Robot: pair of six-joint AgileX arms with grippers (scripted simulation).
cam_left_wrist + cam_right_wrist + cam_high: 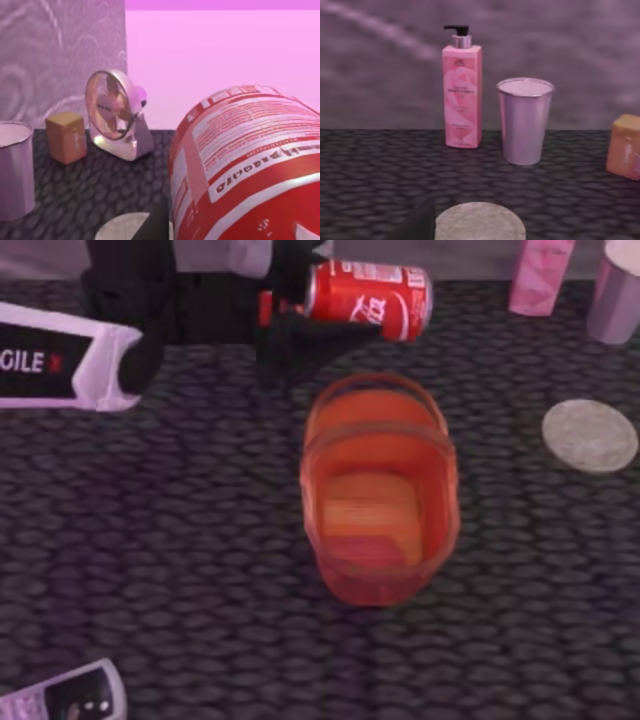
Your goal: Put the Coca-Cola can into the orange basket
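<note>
The Coca-Cola can (370, 300) is red with white script and lies on its side in the air near the table's far edge. My left gripper (292, 308) is shut on its left end. In the left wrist view the can (245, 170) fills the near right. The orange basket (450, 480) stands upright at the table's middle, its hoop handle (375, 390) just below the can in the top view. The basket's inside looks empty. My right arm stays outside the top view.
A pink pump bottle (540, 275) and a metal cup (615, 290) stand at the back right, with a grey disc (590, 435) lying in front of them. The left wrist view shows a small fan (117, 115) and a tan box (67, 136). A white device (70, 695) lies front left.
</note>
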